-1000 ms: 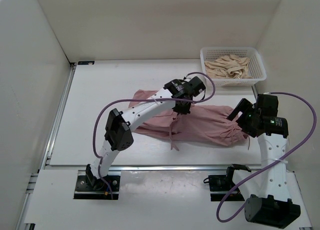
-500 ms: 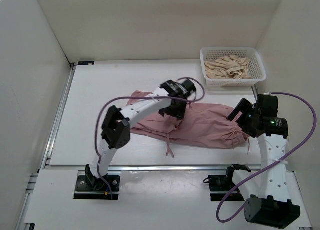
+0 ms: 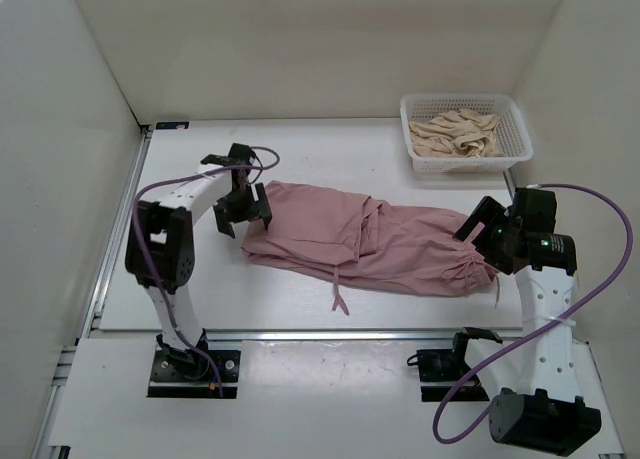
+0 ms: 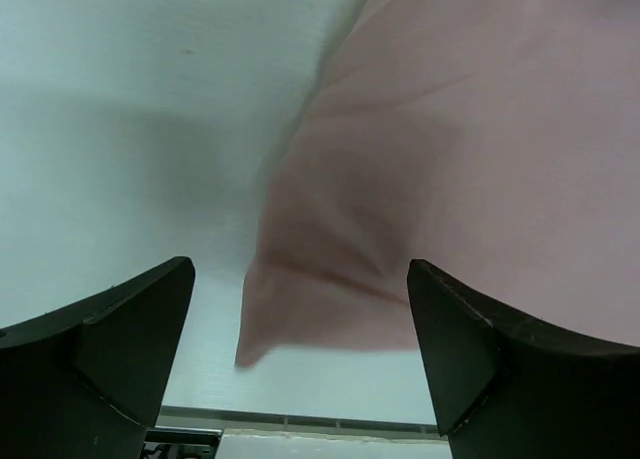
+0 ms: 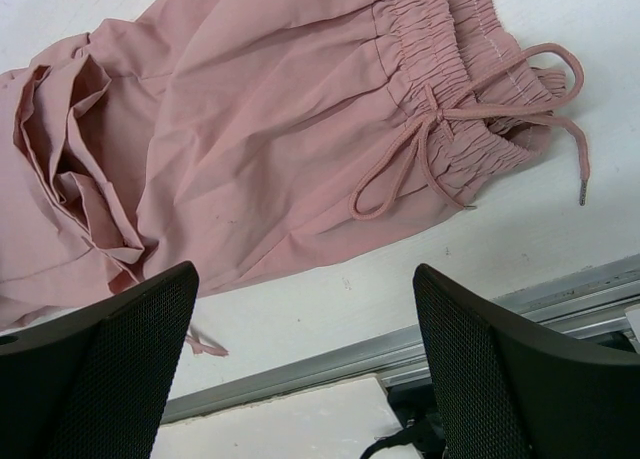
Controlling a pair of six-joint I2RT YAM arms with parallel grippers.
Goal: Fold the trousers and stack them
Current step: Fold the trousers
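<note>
The trousers (image 3: 380,244) lay flat on the white worktop (image 3: 300,149), a little right of its centre. Their long axis ran from left to right and dipped slightly toward the near edge at the right. The gathered waist with its tied drawstring (image 5: 440,129) pointed right, just beside the right jaws. The other end pointed left and reached the left jaws. A loose cord (image 3: 338,294) trailed from the middle of the cloth toward the near edge.

The left jaws were spread wide and held nothing. In the wrist view, a corner of the pink fabric lay on the worktop between them. The right jaws were also parted and empty, hanging over the worktop just short of the waistband.

A second before, the left arm (image 3: 190,194) had been over the middle of the trousers. It had since swung out to their left end. The cloth now stretched farther left and lay flatter, and the loose cord sat slightly nearer the front. The right arm (image 3: 545,279) had not moved.

A metal rail (image 3: 330,333) ran along the near edge of the worktop. Plain white walls (image 3: 300,49) closed it in at the left, far and right sides. A white basket (image 3: 520,129) of beige cloth (image 3: 460,131) stood in the far right corner.
</note>
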